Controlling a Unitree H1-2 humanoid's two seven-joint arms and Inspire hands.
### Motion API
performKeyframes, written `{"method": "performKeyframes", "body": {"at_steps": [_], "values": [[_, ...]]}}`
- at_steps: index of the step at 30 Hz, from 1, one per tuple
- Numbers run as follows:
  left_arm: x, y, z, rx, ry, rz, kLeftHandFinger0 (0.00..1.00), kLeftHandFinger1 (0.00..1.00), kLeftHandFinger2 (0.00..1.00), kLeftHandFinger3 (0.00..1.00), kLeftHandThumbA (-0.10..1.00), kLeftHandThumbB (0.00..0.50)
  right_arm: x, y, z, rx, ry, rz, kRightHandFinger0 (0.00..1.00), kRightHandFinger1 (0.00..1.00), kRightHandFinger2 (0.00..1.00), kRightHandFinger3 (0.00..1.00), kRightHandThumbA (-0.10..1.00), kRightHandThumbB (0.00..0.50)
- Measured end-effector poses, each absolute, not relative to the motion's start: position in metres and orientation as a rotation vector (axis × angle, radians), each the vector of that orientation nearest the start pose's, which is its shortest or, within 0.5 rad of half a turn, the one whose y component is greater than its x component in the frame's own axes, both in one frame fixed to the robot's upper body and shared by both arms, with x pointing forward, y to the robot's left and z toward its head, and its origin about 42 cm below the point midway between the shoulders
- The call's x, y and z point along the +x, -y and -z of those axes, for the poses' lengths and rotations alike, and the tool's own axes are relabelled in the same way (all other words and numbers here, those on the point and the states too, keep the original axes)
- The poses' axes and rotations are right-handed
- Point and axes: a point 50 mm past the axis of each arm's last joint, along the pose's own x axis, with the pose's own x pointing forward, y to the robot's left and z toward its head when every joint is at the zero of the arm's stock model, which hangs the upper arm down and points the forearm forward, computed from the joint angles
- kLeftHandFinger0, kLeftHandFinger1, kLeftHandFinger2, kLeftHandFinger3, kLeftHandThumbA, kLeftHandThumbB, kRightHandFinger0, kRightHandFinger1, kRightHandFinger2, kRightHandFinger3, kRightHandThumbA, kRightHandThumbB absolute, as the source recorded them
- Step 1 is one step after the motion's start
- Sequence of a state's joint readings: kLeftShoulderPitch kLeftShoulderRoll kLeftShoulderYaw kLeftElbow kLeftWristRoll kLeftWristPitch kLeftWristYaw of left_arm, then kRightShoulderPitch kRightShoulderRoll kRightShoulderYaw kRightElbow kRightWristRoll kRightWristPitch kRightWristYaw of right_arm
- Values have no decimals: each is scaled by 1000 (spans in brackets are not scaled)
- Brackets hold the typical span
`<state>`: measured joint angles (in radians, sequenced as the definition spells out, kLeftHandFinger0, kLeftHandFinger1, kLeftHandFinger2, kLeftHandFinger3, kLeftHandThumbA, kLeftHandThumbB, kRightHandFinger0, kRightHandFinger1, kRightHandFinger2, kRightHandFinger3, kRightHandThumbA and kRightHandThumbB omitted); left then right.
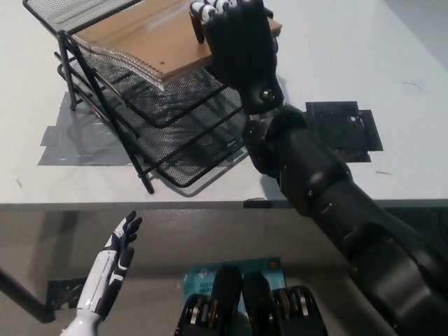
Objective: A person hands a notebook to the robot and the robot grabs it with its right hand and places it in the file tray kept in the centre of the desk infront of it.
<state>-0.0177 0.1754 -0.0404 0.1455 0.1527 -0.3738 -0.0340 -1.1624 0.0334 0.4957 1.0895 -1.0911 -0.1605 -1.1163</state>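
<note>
One robot hand [234, 35] gripping notebook [150, 42], arm outstretched

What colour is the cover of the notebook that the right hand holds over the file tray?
The notebook cover is plain brown, like cardboard, seen best in the head view.

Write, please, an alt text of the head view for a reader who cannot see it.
The black right hand grips a brown spiral notebook lying in the top level of a black mesh file tray on a white desk. The white left hand hangs open below the desk's edge, at the lower left.
</note>
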Motion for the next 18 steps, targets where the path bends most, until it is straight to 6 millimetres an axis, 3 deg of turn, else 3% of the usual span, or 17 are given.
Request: {"method": "performKeyframes", "body": {"at_steps": [1,2,3,4,5,6,7,8,9,10,11,13,18], "values": [[284,-253,-88,323,236,135,1000,1000,1000,1000,1000,449,515,21,-318,-1109,1250,288,0,14,116,58,898,29],[284,-253,-88,324,236,135,1000,1000,1000,1000,1000,449,515,20,-319,-1118,1254,283,0,14,116,58,898,29],[284,-253,-88,324,237,136,1000,1000,1000,1000,1000,436,516,20,-321,-1131,1249,274,30,80,247,180,921,78],[284,-253,-88,325,237,136,1000,1000,1000,1000,1000,424,517,19,-322,-1138,1244,268,109,165,330,253,888,138],[284,-253,-88,326,237,136,1000,1000,1000,1000,1000,422,518,19,-322,-1144,1234,261,263,377,493,391,883,191],[284,-253,-87,327,236,137,1000,1000,1000,1000,1000,421,518,19,-321,-1161,1207,241,305,396,486,410,882,206],[284,-253,-87,327,235,137,1000,1000,1000,1000,1000,424,519,20,-319,-1169,1193,231,949,983,1000,1000,924,342],[284,-253,-87,327,235,138,1000,1000,1000,1000,1000,424,519,20,-318,-1172,1185,226,949,983,1000,1000,924,342],[284,-253,-87,327,233,138,1000,1000,1000,1000,1000,419,519,21,-313,-1186,1158,206,1000,1000,1000,1000,942,394],[284,-253,-87,327,232,138,1000,1000,1000,1000,1000,422,518,23,-308,-1197,1132,187,1000,1000,1000,1000,873,470],[284,-253,-86,327,232,138,1000,1000,1000,1000,1000,450,518,24,-306,-1201,1122,180,1000,1000,1000,1000,828,499],[284,-253,-86,327,230,138,1000,1000,1000,1000,1000,449,518,28,-300,-1217,1089,157,1000,1000,1000,1000,837,500],[284,-253,-86,327,225,137,1000,1000,1000,1000,1000,452,517,37,-290,-1233,1019,113,1000,1000,1000,1000,728,500]]}}
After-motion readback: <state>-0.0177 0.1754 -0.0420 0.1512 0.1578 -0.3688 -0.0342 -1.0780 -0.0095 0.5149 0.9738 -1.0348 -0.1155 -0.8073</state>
